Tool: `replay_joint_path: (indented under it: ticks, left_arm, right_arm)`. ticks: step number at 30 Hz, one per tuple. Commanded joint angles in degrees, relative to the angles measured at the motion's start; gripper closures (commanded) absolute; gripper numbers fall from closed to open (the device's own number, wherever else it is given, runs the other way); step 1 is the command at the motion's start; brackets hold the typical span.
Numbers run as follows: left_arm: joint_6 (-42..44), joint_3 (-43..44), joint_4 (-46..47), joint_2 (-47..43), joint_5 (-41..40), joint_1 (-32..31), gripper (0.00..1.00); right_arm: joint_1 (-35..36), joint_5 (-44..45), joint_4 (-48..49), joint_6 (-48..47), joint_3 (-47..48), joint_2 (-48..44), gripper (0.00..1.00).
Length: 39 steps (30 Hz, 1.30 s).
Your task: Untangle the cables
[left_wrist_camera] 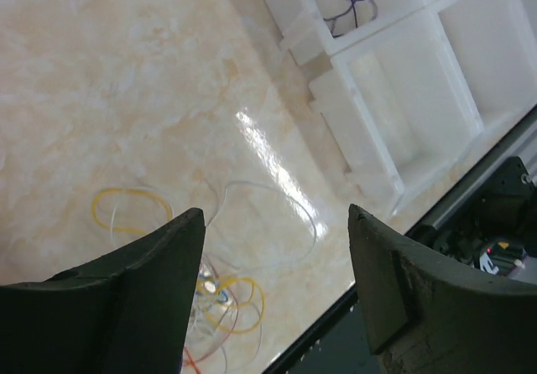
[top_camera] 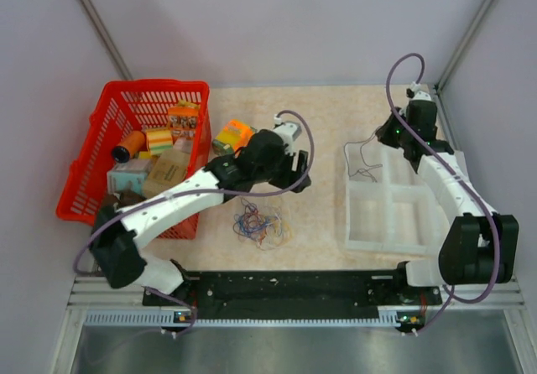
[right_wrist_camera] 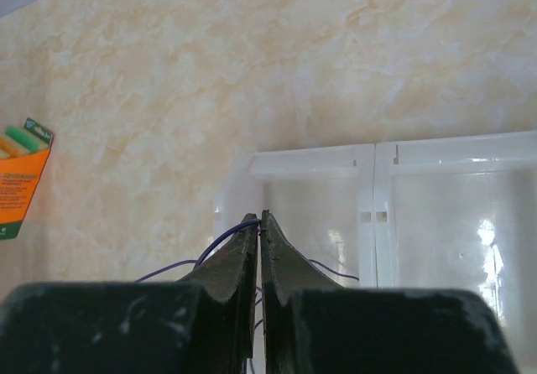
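The cables (top_camera: 258,224) lie in a small tangle of blue, orange, yellow and white loops on the table, near the front middle. In the left wrist view the tangle (left_wrist_camera: 220,300) sits under my left finger, with a yellow loop (left_wrist_camera: 126,210) and a white loop (left_wrist_camera: 281,215) spread beside it. My left gripper (top_camera: 295,177) (left_wrist_camera: 275,215) hangs open above and just behind the tangle, holding nothing. My right gripper (top_camera: 382,139) (right_wrist_camera: 260,216) is shut on a purple cable (right_wrist_camera: 210,248) (top_camera: 363,173), which dangles into the back-left compartment of the white tray (top_camera: 411,219).
A red basket (top_camera: 92,173) full of boxes and spools stands at the left. An orange box (top_camera: 234,133) (right_wrist_camera: 21,173) lies beside it, behind my left arm. The white tray (left_wrist_camera: 377,97) (right_wrist_camera: 436,152) has several compartments. The black front rail (top_camera: 294,286) borders the table.
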Motion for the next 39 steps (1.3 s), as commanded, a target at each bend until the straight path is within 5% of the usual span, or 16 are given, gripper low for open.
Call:
replay_joint_path:
  ticks: [1, 9, 21, 24, 32, 35, 39]
  left_arm:
    - [-0.32, -8.94, 2.99, -15.71, -0.35, 0.30, 0.26]
    - [-4.45, -21.17, 2.90, -36.47, 1.58, 0.30, 0.22]
    - [-8.31, -21.26, 3.69, -39.12, 4.39, 0.21, 0.21]
    - [-10.42, -21.44, 4.22, -38.59, 6.06, 0.21, 0.21]
    - [-12.10, -21.35, 2.21, -41.05, 4.58, 0.21, 0.21]
    - [-11.13, -21.18, 0.19, -42.11, 2.56, 0.21, 0.21]
    - [-10.78, -19.77, -2.63, -41.67, 1.49, 0.21, 0.21]
  right_arm:
    - [-0.46, -1.45, -2.78, -0.68, -0.94, -2.55, 1.00]
    - [-0.46, 8.92, -13.06, -3.58, -2.45, -5.73, 1.00]
    - [5.95, 13.47, -18.60, -1.04, 3.00, 4.64, 0.99]
    - [5.95, 16.04, -20.03, -1.65, 2.22, 3.60, 0.89]
    - [8.14, 8.24, -23.46, -6.57, 4.07, -4.92, 0.36]
    - [8.85, -3.08, -16.98, -5.35, 0.21, -5.64, 0.31]
    - [8.85, -3.73, -10.55, -3.15, 0.19, -0.55, 0.36]
